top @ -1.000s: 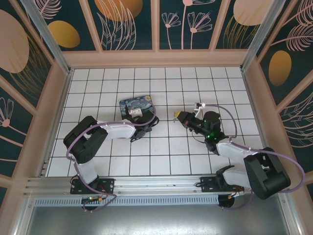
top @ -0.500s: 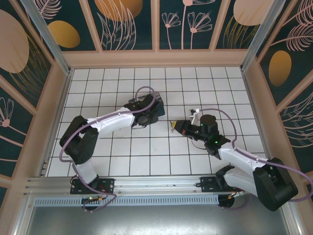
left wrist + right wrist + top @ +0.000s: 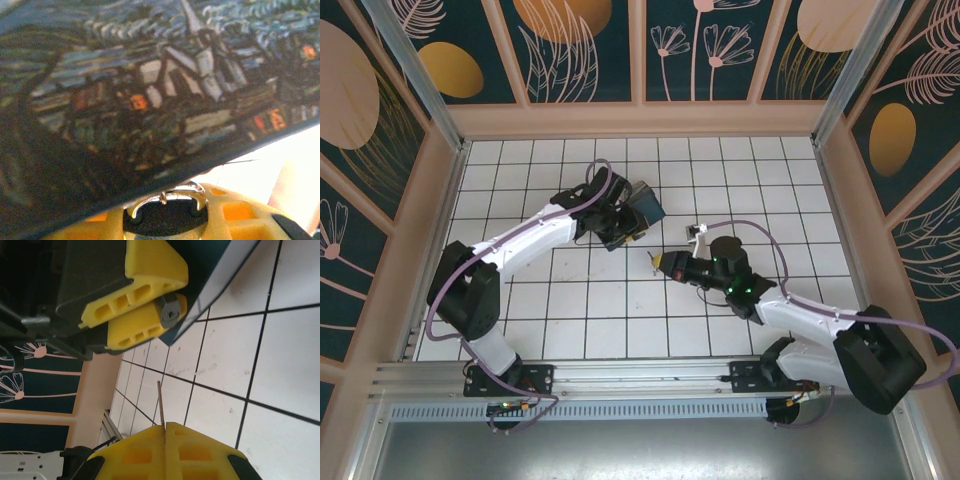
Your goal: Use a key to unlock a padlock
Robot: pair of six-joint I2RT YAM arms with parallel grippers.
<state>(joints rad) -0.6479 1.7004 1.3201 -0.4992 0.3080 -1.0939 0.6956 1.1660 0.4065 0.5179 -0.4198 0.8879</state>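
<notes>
Left jaws grip one padlock [image 3: 169,314]; right jaws grip one key [image 3: 160,405].

The padlock [image 3: 169,313] sat pinched between the fingers of the left gripper [image 3: 174,292], just beside the box [image 3: 645,203] near the middle of the table [image 3: 570,310]. To its right, nearer the bases, the right gripper [image 3: 165,429] clamped the key [image 3: 160,404] — tip toward the padlock, apart from it.
</notes>
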